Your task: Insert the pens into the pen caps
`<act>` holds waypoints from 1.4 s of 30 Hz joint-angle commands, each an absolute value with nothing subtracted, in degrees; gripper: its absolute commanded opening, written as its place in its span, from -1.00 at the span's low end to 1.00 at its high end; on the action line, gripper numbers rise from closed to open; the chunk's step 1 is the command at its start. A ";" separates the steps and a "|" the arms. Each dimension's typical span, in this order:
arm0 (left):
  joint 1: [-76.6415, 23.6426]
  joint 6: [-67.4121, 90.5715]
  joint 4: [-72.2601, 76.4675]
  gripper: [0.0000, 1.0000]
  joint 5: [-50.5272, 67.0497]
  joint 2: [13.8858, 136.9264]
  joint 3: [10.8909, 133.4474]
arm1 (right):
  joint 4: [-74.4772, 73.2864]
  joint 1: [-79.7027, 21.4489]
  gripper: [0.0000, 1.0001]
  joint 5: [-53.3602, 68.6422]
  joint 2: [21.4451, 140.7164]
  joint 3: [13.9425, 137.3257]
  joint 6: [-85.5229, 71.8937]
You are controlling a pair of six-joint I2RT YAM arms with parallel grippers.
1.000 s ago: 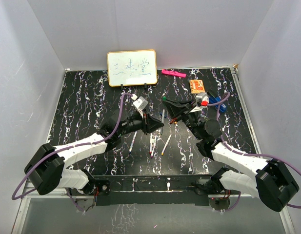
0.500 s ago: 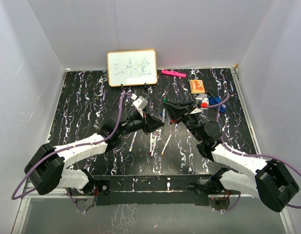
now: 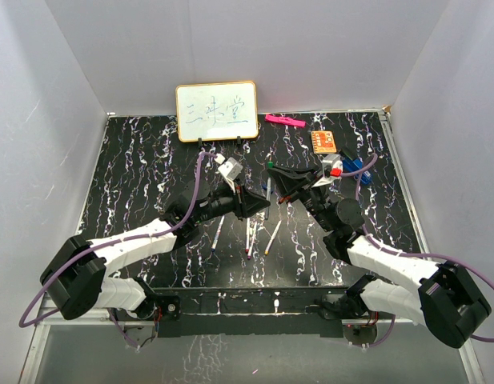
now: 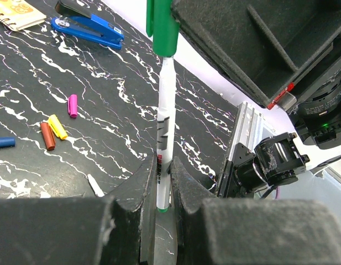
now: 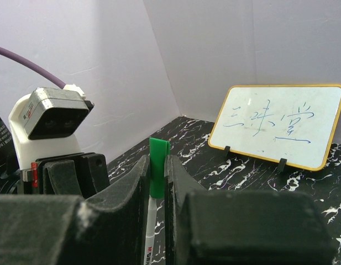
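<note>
mid-air over the table's (image 3: 134, 176) centre, the left gripper (image 4: 163, 187) pinches a white pen (image 4: 165, 121) by its rear end. the right gripper (image 5: 157, 182), clamped on a green cap (image 5: 158, 165), holds it in line over the tip, apparently for seating. other pens (image 3: 272, 238) lie just nearer, and loose caps (image 4: 58, 126) lie on the table.

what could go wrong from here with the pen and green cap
1. The left gripper pinches the pen only near one end, so pushing into the green cap could tilt it or slide it in the grip.
2. The right gripper grips the cap by its sides; an off-axis push might twist it loose.
3. Both seem held off the table; a slip could drop them among the loose caps.
</note>
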State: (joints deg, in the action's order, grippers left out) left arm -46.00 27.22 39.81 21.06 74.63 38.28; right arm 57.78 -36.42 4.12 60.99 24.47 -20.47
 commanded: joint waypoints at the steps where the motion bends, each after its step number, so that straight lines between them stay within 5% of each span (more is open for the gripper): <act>1: -46.31 27.51 42.68 -1.00 20.48 74.79 40.48 | 61.17 -36.62 -1.00 5.02 59.93 24.35 -21.14; 42: -46.26 27.78 52.42 -1.00 14.60 69.50 40.56 | 46.21 -36.71 -1.00 6.96 62.77 26.65 -23.78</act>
